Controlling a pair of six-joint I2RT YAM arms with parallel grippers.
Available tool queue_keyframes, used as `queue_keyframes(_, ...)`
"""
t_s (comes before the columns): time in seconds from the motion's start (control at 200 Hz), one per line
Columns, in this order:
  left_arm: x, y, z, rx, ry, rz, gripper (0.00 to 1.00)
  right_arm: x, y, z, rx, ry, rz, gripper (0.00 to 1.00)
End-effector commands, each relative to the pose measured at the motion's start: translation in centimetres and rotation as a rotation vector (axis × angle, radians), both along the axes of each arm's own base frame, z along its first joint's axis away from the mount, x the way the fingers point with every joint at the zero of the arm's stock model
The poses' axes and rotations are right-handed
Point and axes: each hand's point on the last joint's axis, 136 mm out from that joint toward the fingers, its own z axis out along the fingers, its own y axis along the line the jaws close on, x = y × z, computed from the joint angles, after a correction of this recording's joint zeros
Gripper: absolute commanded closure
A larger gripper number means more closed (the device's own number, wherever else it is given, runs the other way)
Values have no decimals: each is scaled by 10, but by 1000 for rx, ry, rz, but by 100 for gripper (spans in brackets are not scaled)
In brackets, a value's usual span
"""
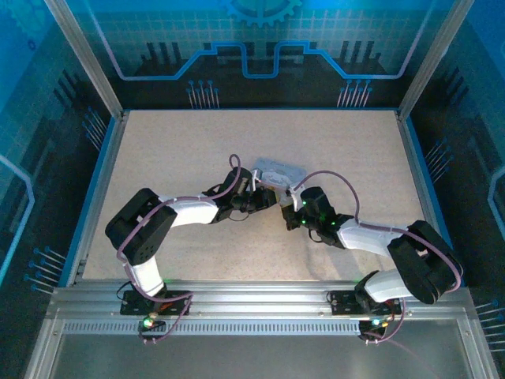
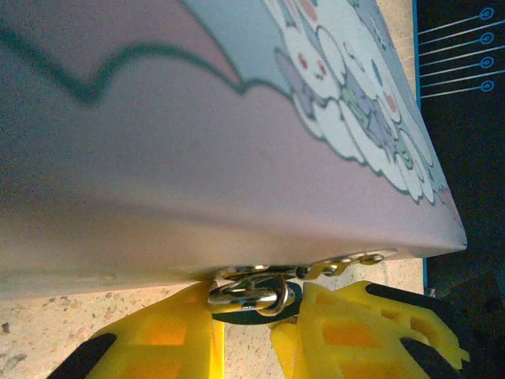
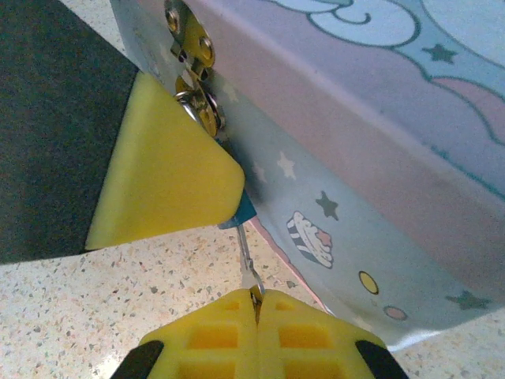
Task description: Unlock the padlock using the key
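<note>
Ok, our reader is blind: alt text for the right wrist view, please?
The right gripper pinches a thin key pointing up to a blue padlock, mostly hidden behind another yellow finger, beside a cartoon-printed tin box.

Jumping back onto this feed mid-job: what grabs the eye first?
The pastel cartoon tin box sits centre-frame in the top view, the left gripper and right gripper meeting at its near side. The left wrist view shows the tiny padlock clamped between yellow fingers; the right wrist view shows the thin key pinched, pointing up toward it.
</note>
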Motion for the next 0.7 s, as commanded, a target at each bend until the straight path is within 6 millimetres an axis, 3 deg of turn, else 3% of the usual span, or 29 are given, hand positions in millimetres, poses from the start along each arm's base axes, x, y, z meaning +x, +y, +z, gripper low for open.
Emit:
queue_keyframes(0.0, -4, -13, 26, -62, -28, -47, 84, 15, 9, 24, 71, -84, -1, 100)
queue_keyframes(0.695, -5, -16, 29, -74, -23, -50, 84, 34, 9, 21, -7, -194, -4, 100)
